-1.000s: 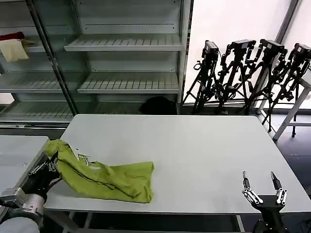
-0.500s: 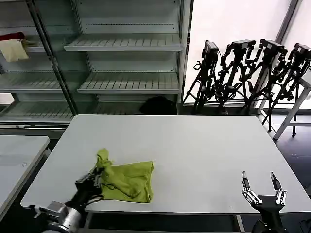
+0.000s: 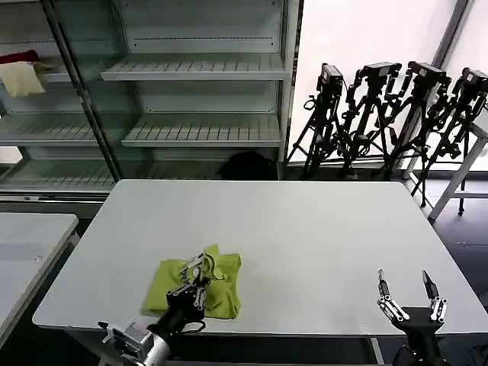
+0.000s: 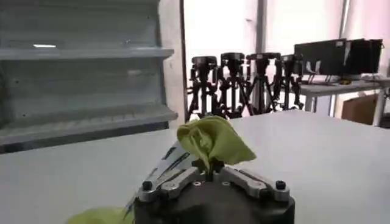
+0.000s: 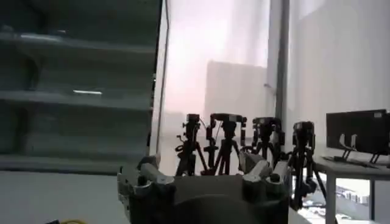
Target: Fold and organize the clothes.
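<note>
Since a second ago the lime-green T-shirt [image 3: 200, 284] has gone from a long spread reaching the table's left edge to a compact folded heap near the front edge, left of centre. The left gripper [image 3: 195, 276] has carried the cloth's left end rightward across the table and now sits over the heap's middle, fingers clamped on a raised bunch of green fabric [image 4: 211, 139]. The right gripper [image 3: 408, 299] has not moved; it waits at the front right corner, fingers spread with nothing between them.

The white table [image 3: 305, 229] lies bare across its whole back half and right side, so open room surrounds the heap except toward the near edge, which the shirt almost meets. A second table [image 3: 30, 244] stands apart on the left.

Behind, grey metal shelving [image 3: 198, 99] runs along the wall, with a pale yellow cloth [image 3: 21, 78] and a red cloth [image 3: 18, 57] on an upper left shelf. Black tripods [image 3: 396, 114] cluster by the bright window at the right.
</note>
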Tool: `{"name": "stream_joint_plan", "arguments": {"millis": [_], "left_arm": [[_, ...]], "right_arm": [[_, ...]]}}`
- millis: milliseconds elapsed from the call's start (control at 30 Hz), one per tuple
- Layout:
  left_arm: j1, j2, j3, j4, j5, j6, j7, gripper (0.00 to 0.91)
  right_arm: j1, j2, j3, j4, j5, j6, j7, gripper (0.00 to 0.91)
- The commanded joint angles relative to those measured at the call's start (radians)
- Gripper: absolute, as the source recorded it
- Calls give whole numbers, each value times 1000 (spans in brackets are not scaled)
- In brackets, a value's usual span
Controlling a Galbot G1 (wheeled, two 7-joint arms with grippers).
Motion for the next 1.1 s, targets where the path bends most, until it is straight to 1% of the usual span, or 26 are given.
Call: {"name": "stream_joint_plan", "arguments": {"millis": [33,67,233,300,333,367,400,467,500,600,833,967,1100], "left_arm": [[-115,12,100,29,21,53,-16,20],[-117,13,100,32,21,56,-20,50],[-149,11,104,66,24,65,-23,60],[-166,7,107,75,24,72,-26,232],[-169,5,109,78,24,75,-29,474],[-170,3,111,79,24,76,-31,554],[-173,2,113,81,24,79,-33,605],[-184,0,120,91,27,77,-32,615],[-187,-2,123,94,28,78,-34,907],[-186,-7,124,87,28,79,-34,907],[-107,18,113,-6,48,68,1,907],[-92,15,125,-66,47,91,-22,907],[-117,0,136,-111,42,110,-59,907]], "right_arm": [[1,3,-2,4,-7,0,-1,907],[1,4,-3,5,-8,-1,-1,907],[4,6,-6,9,-11,-3,-4,907],[6,8,-8,10,-15,-5,-5,907],[7,9,-8,11,-16,-5,-5,907],[7,9,-8,12,-17,-5,-5,907],[6,9,-8,12,-17,-5,-5,907],[6,9,-9,12,-17,-4,-5,907],[6,9,-9,12,-18,-4,-5,907],[8,10,-9,13,-19,-4,-4,907],[8,8,-10,4,-18,1,-3,907],[17,12,-16,0,-19,-3,-4,907],[17,13,-16,5,-20,-6,-5,907]]}}
